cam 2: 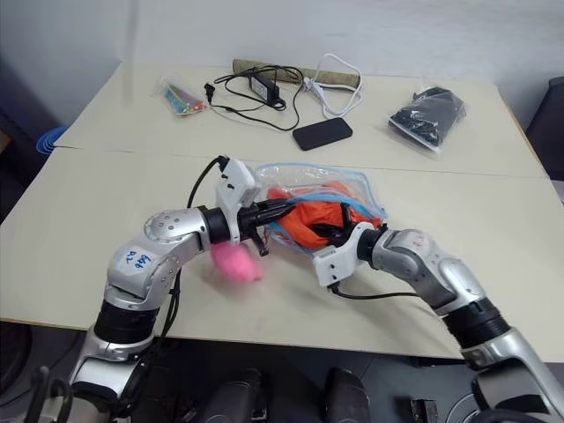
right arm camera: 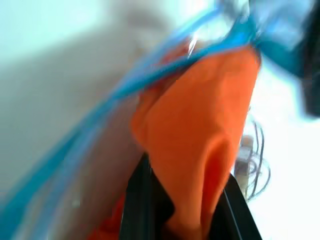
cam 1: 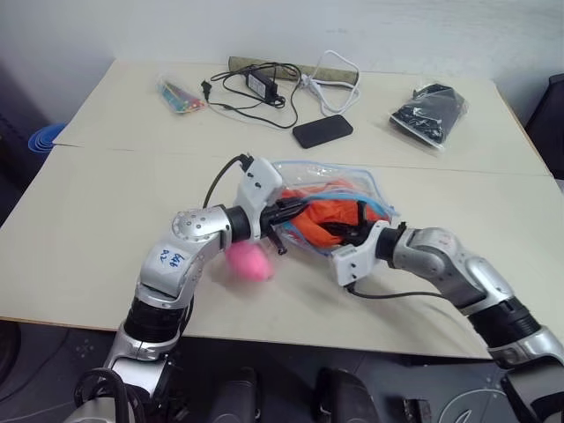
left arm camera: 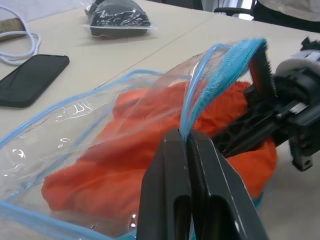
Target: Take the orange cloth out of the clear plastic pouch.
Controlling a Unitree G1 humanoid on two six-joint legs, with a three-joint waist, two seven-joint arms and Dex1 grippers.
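Left gripper [left arm camera: 187,145] fingers pressed together on the light blue zipper edge of the clear plastic pouch [cam 1: 348,181], lifting that edge off the cream table [cam 1: 115,220], probably to hold the mouth open and anchor the pouch. Right gripper [right arm camera: 187,220] fingers clamped on a fold of the orange cloth [cam 1: 330,216], reaching in through the mouth, most of the cloth bunched inside beyond the tips, so likely ready to draw out. Beside the left fingers a pink plush lump [cam 1: 249,261]; well beyond the pouch, a black phone [cam 1: 322,130].
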